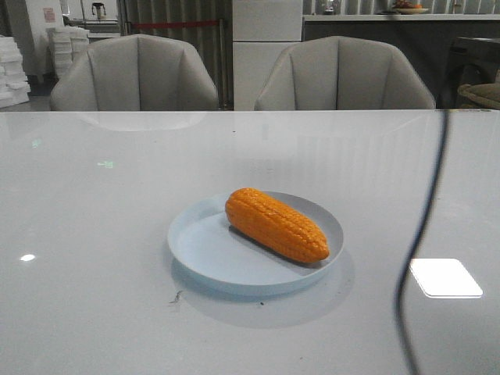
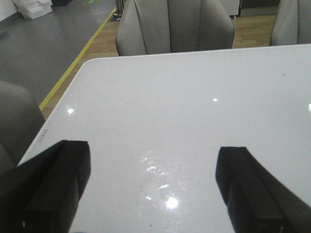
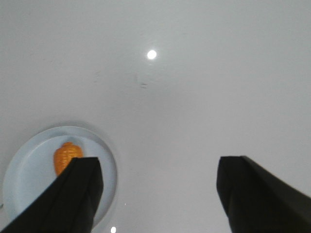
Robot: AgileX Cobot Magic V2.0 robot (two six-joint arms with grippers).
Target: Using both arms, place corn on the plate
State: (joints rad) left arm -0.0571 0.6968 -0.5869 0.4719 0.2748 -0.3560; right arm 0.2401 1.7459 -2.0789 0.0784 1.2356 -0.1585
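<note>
The orange corn (image 1: 276,224) lies on the pale blue plate (image 1: 205,251), near the middle of the white table (image 1: 94,234). Its fat end points to about 10 o'clock and its thin end to about 4 o'clock. The left tool (image 2: 153,187) is spread wide over bare table, holding nothing. The right tool (image 3: 159,194) is spread wide too, high above the table, with the plate and corn under one finger (image 3: 77,194).

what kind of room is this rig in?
Probably a showroom or office-lounge area, not a kitchen: padded grey chairs at a glossy white table, stacked white foam boxes, yellow floor tape.
</note>
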